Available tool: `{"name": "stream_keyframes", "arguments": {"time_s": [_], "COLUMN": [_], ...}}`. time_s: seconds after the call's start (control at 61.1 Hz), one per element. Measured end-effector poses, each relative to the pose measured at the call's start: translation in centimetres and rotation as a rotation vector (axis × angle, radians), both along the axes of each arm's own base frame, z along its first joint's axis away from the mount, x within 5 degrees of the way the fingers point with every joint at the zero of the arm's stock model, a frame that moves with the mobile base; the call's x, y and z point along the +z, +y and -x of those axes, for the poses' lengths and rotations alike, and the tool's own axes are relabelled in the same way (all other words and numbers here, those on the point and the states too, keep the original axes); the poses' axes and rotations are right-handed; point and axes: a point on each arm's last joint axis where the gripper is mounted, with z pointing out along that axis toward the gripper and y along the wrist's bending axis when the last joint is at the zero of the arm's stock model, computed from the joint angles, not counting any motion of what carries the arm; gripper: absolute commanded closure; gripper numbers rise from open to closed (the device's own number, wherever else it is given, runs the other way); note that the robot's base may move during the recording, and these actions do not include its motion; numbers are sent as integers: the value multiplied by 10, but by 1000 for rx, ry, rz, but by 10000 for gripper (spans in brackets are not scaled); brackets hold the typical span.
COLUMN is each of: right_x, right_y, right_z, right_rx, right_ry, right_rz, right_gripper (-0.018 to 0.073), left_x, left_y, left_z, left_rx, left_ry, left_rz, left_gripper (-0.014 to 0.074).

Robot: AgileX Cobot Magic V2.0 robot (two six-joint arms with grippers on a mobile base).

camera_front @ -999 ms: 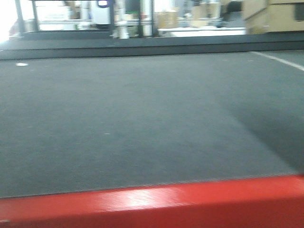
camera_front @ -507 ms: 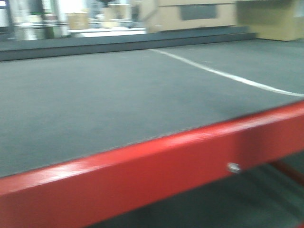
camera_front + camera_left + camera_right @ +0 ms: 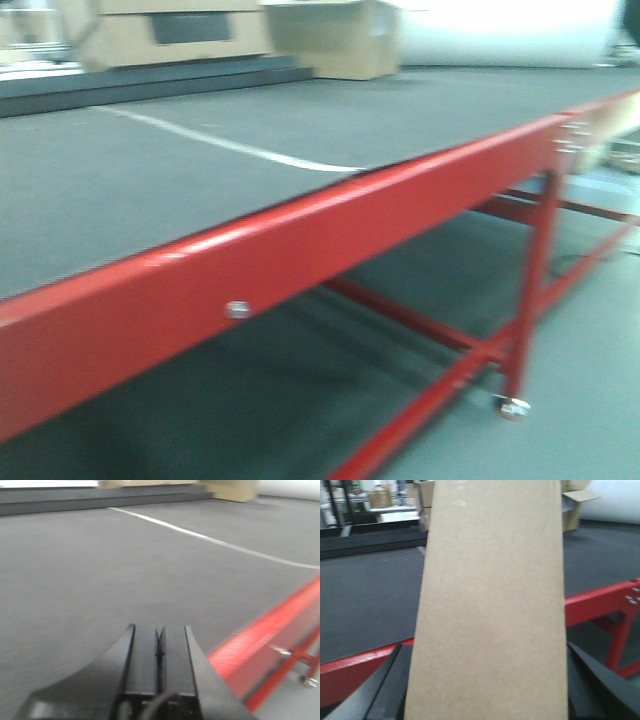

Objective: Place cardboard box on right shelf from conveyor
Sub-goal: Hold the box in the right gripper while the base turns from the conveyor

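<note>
Cardboard box (image 3: 490, 580), tan slab, clamped in my right end effector (image 3: 487, 670); left end effector (image 3: 159, 640) closed. I'd swing level toward three o'clock.

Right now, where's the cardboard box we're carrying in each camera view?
Front-facing: not in it; only other cartons far behind the conveyor.
Left wrist: not in it; left gripper shut above the conveyor.
Right wrist: cardboard box fills the centre, top to bottom, held in the right gripper.
Shared landmark: the conveyor's red edge, in all three.
</note>
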Motion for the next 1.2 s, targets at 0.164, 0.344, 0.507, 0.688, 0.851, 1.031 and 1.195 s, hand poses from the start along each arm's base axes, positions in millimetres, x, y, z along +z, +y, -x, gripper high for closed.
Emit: {"name": "stream_keyframes", "arguments": {"time_s": [0.164,0.344,0.507,0.688,0.851,1.031,1.195], "right_x": [0,0,0,0,0,0,0], "right_y": [0,0,0,0,0,0,0], "right_z": [0,0,0,0,0,0,0], "right_rx": [0,0,0,0,0,0,0], "right_ry": [0,0,0,0,0,0,0], "right_rz": [0,0,0,0,0,0,0], "right_gripper": [314,314,314,314,314,314,314], "left_x": [0,0,0,0,0,0,0], "left_y": [0,0,0,0,0,0,0], "left_z": [0,0,0,0,0,0,0], "left_rx": [0,0,0,0,0,0,0], "left_ry": [0,0,0,0,0,0,0], "left_rz": [0,0,0,0,0,0,0], "left_gripper": [713,713,713,713,713,713,713]}}
